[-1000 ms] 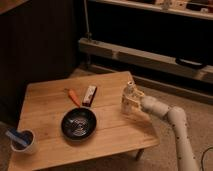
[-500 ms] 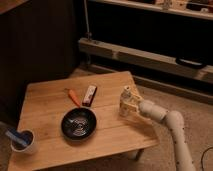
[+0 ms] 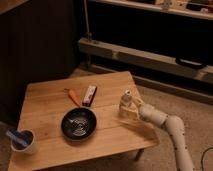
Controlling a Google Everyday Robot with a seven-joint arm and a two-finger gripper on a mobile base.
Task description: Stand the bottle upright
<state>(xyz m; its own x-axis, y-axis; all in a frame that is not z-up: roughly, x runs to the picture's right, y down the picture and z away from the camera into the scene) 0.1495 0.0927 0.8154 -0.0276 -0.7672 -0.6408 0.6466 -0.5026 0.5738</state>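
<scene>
Lower than half a second ago, the arm has brought its load down toward the wood at the right side of the table, and the elbow has sunk with it; nothing else on the table has shifted.

Going left to right: a pale round cup (image 3: 25, 142) sits at the near left corner with a blue-handled utensil leaning inside, parked well away from the work; a light wooden table (image 3: 50, 100) with visible plank grain carries everything; an orange carrot (image 3: 73, 95) lies flat near the middle, just beside a flat red-and-white rectangular packet (image 3: 89, 95); in front of these rests a round black pan (image 3: 78, 123) with a glossy rim and a ringed base.

Right of the pan, well apart from it, the small slim translucent-whitish plastic bottle (image 3: 127, 98) stands nearly vertical with its white cap on top, its lower half hidden; it appears to be at or just above the tabletop near the right edge, presumably chosen as bare flat wood for a steady base.

The pale 2-finger gripper (image 3: 126, 111) wraps the bottle's lower body, fingers clamped against it, held low so the base can settle; the white jointed arm (image 3: 162, 120) reaches in from the right.
</scene>
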